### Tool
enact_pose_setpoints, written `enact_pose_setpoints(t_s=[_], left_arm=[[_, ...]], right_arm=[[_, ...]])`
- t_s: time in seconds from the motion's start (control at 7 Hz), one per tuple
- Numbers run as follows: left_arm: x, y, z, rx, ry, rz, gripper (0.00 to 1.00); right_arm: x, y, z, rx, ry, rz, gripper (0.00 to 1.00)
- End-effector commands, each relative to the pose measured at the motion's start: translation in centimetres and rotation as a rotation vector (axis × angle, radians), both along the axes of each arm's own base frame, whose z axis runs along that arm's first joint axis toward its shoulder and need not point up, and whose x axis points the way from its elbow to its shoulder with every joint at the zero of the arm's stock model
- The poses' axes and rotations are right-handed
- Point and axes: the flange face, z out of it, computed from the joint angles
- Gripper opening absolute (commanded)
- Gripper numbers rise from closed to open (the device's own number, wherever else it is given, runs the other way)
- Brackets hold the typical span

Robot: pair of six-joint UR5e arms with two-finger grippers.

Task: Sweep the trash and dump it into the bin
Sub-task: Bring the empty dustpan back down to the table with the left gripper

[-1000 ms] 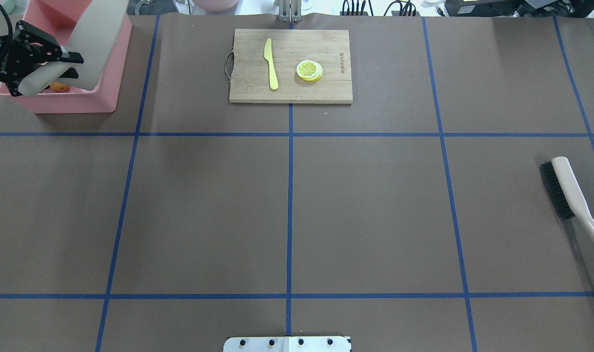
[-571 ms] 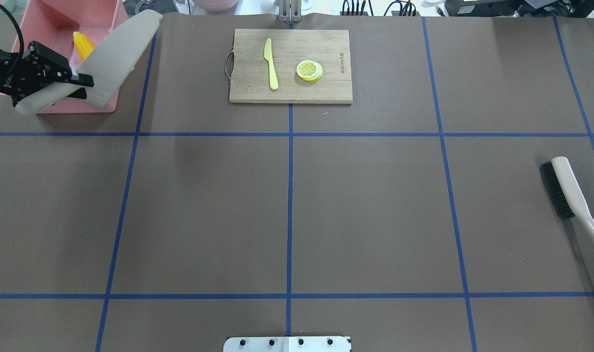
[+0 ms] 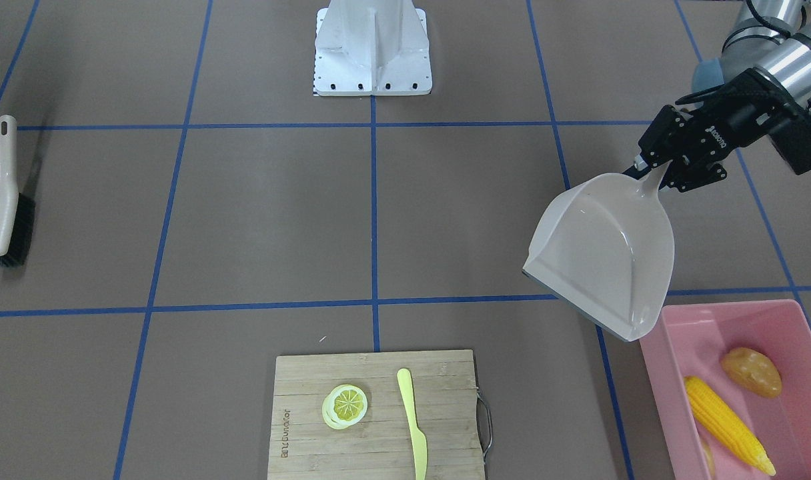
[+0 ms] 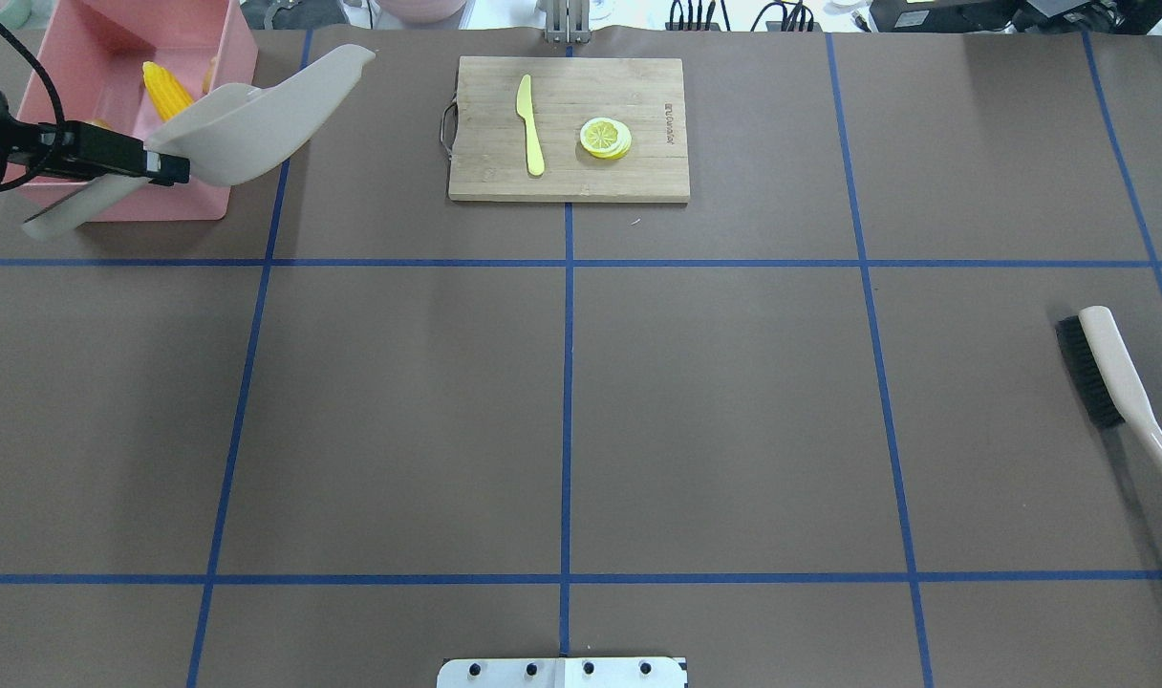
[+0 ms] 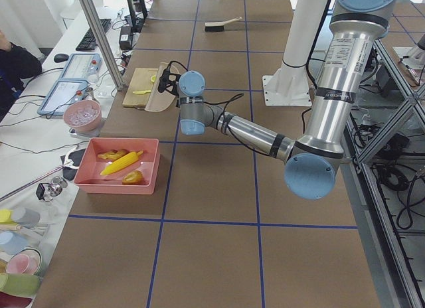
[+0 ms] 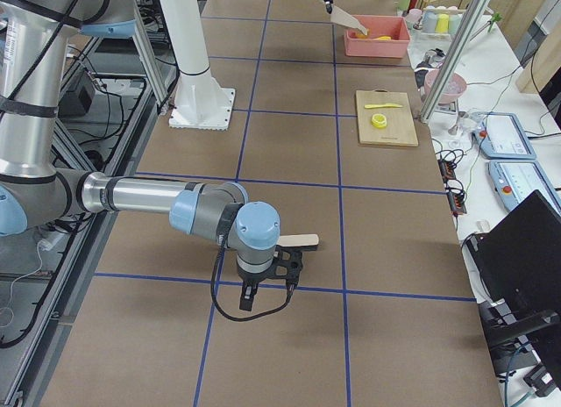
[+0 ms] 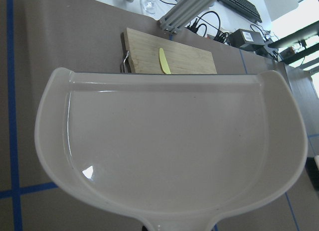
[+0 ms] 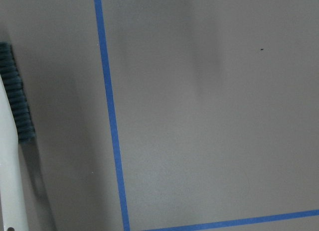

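The pink bin [image 3: 712, 311] holds the corn cob [image 3: 725, 423], the orange-brown potato lump [image 3: 752, 372] and, in the exterior left view, the tan ginger root [image 5: 114, 154]. The bin [image 4: 132, 204] is at the far left in the overhead view, with the corn [image 4: 165, 91] showing inside. My left gripper [image 3: 652, 170] is shut on the handle of the beige dustpan [image 3: 605, 260], held in the air beside the bin. The pan [image 7: 169, 161] is empty. My right gripper [image 6: 285, 268] shows only in the exterior right view, over the brush handle [image 6: 300, 242]; it is open.
A wooden cutting board [image 4: 567, 172] at the far middle carries a pale yellow knife [image 4: 530, 124] and a lemon slice [image 4: 605, 137]. A brush [image 4: 1116, 377] lies at the right edge of the table. The robot base plate [image 3: 372, 73] is at the near middle.
The dustpan has swung out from over the bin to the bin's right side, still steeply tilted. The corn now shows in the bin. The brush has not moved.
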Motion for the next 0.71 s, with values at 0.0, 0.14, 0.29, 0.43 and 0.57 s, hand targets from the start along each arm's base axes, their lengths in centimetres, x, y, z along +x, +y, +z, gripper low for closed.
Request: enact_pose_setpoints(t_s=[0.0, 0.14, 0.29, 0.43, 0.57], left_arm=[[0.2, -1.0, -2.3, 0.098, 0.002, -0.044, 0.0], [0.4, -1.2, -2.5, 0.283, -0.065, -0.038, 0.0], [0.7, -1.4, -2.3, 0.386, -0.116, -0.032, 0.0], [2.5, -1.6, -2.1, 0.603, -0.207, 0.009, 0.0], [4.2, -2.1, -2.0, 0.822, -0.327, 0.057, 0.0]], right_arm=[[0.0, -0.1, -0.1, 0.002, 0.002, 0.0, 1.0], [0.0, -0.1, 0.0, 0.001, 0.003, -0.001, 1.0], [0.0, -0.2, -0.1, 0.005, 0.003, -0.002, 1.0], [0.1, -0.4, -0.2, 0.008, 0.004, -0.001, 1.0], [0.1, -0.4, -0.3, 0.012, 0.004, -0.002, 1.0]])
